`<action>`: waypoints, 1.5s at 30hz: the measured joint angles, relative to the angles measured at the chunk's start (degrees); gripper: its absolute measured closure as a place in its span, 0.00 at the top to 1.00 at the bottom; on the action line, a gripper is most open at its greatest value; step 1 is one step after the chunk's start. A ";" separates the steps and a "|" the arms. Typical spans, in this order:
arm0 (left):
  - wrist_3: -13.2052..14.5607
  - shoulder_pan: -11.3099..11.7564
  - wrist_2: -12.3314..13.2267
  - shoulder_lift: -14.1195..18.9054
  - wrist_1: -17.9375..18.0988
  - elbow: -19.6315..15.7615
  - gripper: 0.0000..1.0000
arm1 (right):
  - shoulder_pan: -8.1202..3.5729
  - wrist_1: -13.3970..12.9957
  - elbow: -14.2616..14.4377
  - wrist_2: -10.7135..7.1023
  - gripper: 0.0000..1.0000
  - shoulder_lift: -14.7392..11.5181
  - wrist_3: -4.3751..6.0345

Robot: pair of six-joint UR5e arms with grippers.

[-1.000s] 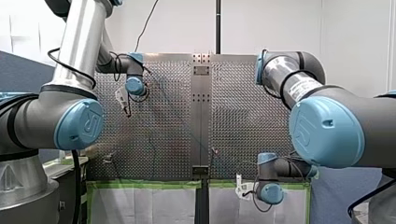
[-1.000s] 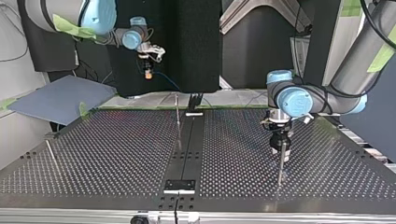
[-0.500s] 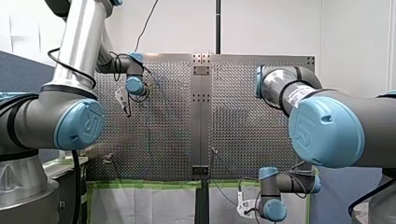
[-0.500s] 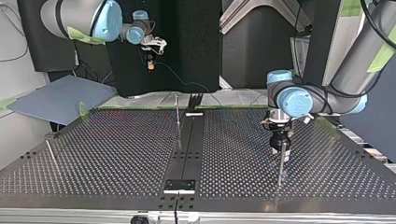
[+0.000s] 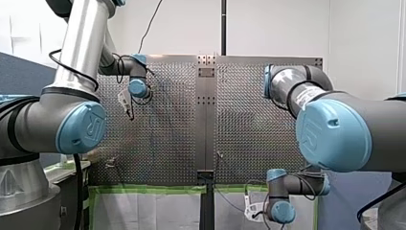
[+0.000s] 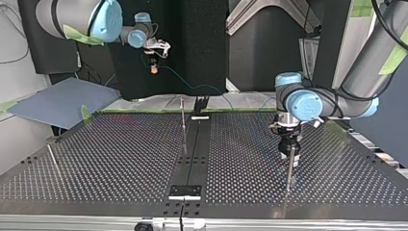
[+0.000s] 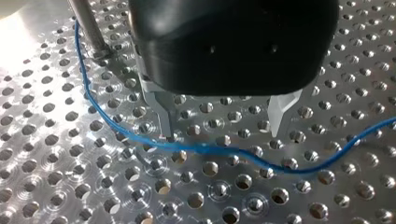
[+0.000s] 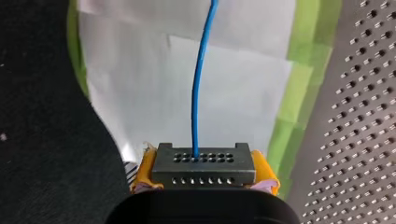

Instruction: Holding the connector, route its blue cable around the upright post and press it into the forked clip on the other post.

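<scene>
So the connector (image 8: pixel 204 163) is clamped between the yellow pads (image 8: pixel 141 170) of the right hand (image 6: pixel 153 66). That hand is held up off the worktop (image 6: pixel 120 159), out past its far edge in the top view. Probably on purpose: with the plug lifted and pulled back, the blue cable (image 8: pixel 198 93) is drawn fairly straight out of it. That gives some tension to steer with instead of a floppy loop.

The other end of things can be seen in the left wrist view. There the cable is laid flat on the holes, curving past the foot of an upright post (image 7: pixel 88 28). From there it runs crosswise just ahead of the tips of the left hand (image 7: pixel 223 134).

That hand is spread open with nothing gripped. Its metal fingers (image 7: pixel 163 109) are parked low over the cable, which looks more like a pin-it-down stance than a grab. Whether a fingertip is actually touching the cable can't be told.

Judged from this, the bend around the post is only partly made and the clip step is not yet done. The forked clip itself can't be picked out in any view, tbh. For the next move, slack would need to be fed gently. With too much pull the cable could be popped away from the post.
</scene>
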 joint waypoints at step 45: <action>-0.26 0.28 -1.02 0.02 -0.45 0.01 1.00 | -3.08 -7.38 10.82 -4.43 0.00 -22.58 2.70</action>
